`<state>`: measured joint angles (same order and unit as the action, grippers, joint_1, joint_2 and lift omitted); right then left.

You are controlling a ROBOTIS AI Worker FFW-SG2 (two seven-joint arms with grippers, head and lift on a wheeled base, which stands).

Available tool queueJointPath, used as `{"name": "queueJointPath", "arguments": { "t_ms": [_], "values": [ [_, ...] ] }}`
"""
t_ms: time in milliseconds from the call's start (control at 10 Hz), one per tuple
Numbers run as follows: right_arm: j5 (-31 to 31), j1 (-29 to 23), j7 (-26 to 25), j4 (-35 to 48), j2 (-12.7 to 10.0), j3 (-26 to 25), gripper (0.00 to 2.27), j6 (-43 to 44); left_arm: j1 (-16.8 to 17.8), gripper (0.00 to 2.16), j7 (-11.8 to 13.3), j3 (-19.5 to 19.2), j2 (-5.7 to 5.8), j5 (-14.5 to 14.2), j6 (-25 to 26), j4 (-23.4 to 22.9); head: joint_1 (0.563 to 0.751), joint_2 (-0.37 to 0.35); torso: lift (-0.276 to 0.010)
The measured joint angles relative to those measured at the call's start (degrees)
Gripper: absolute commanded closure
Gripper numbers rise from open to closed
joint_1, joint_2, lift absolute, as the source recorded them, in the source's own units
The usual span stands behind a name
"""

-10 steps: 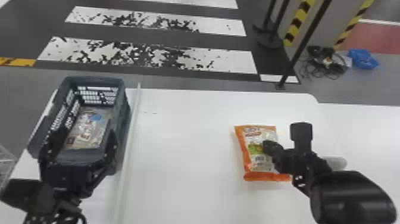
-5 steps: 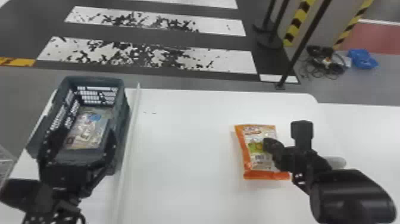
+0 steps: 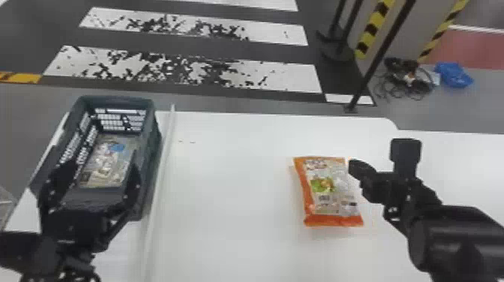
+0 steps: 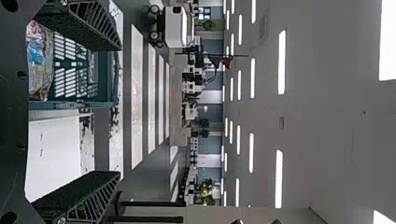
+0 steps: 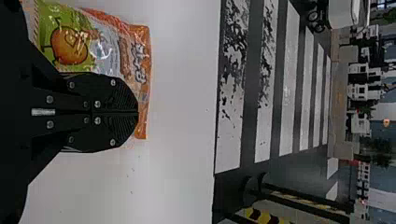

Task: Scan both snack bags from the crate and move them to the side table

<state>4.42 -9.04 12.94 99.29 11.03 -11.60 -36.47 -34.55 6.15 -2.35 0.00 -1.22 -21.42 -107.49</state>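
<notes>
Since one bag [image 3: 108, 159] lies in the crate [image 3: 117, 101] at left, the left gripper [image 3: 101, 167] is wide by its near end, maybe to grab, while the right gripper [image 5: 137, 112], narrow and empty, is by the orange bag [image 3: 324, 187] at right, maybe to push.

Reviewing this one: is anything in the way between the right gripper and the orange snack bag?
Nothing visible stands between them. The right gripper, its fingers shut, is right at the edge of the orange snack bag; whether they touch, I cannot tell.
</notes>
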Motion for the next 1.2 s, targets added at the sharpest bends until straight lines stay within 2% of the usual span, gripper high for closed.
{"name": "queueJointPath", "arguments": {
  "t_ms": [100,300,700,1200],
  "values": [
    [1.3,-0.8,0.0,0.0,0.1,-3.0,0.03,0.5,0.0,0.04,0.0,-0.1,0.00,-0.1,-0.3,0.0,0.695,-0.180,-0.029],
    [1.9,-2.7,-0.2,-0.1,0.7,-7.1,0.02,1.6,0.3,0.04,0.0,-0.1,0.00,-0.2,-1.3,0.4,0.695,-0.249,-0.029],
    [1.0,-3.7,-1.9,-3.6,2.9,-11.3,0.05,2.3,2.0,0.04,-0.1,0.3,0.00,-0.5,-0.7,1.0,0.695,-0.342,-0.029],
    [-0.9,-4.5,-2.3,-8.0,4.7,-14.1,0.06,3.2,2.9,0.04,-0.6,1.9,0.00,0.0,3.2,2.4,0.695,-0.350,-0.029]
  ]
}}
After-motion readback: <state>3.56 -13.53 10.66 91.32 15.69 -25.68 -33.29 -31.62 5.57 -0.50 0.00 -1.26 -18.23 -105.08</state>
